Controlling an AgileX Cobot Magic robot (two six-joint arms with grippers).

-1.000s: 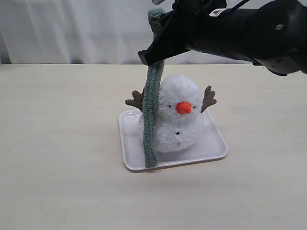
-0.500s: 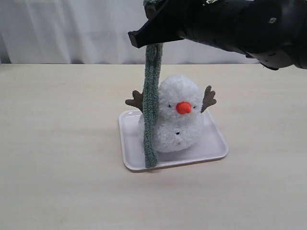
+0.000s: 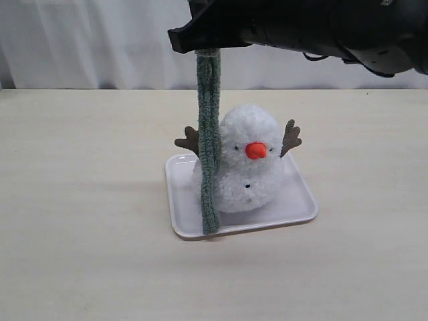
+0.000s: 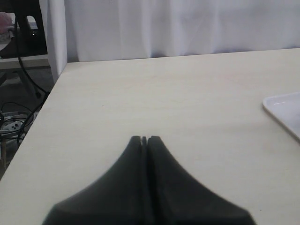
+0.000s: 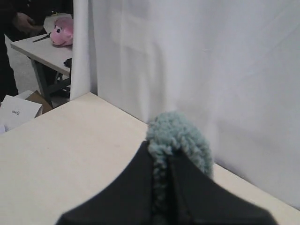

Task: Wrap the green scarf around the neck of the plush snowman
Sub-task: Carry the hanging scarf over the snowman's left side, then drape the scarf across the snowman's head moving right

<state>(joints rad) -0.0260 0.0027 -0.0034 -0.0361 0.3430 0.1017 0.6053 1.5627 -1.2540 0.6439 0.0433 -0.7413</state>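
The plush snowman point(image 3: 249, 160) stands upright on a white tray point(image 3: 297, 200), white and fluffy, with an orange nose and brown twig arms. The green scarf point(image 3: 208, 140) hangs straight down in front of its left side, its lower end resting on the tray's front edge. My right gripper point(image 3: 194, 40) is high above the snowman, shut on the scarf's upper end. In the right wrist view the fuzzy scarf end point(image 5: 180, 138) sticks out between the black fingers point(image 5: 140, 187). My left gripper point(image 4: 144, 139) is shut and empty over bare table, outside the exterior view.
The pale wooden table point(image 3: 80, 200) spreads around the tray. A white curtain point(image 3: 100, 40) hangs behind the table. One corner of the tray point(image 4: 286, 110) shows in the left wrist view. The table's side edge point(image 4: 37, 122) is near the left gripper.
My right gripper has risen and shifted left with the scarf's upper end. The scarf hangs longer and straighter. The snowman and tray have not moved.
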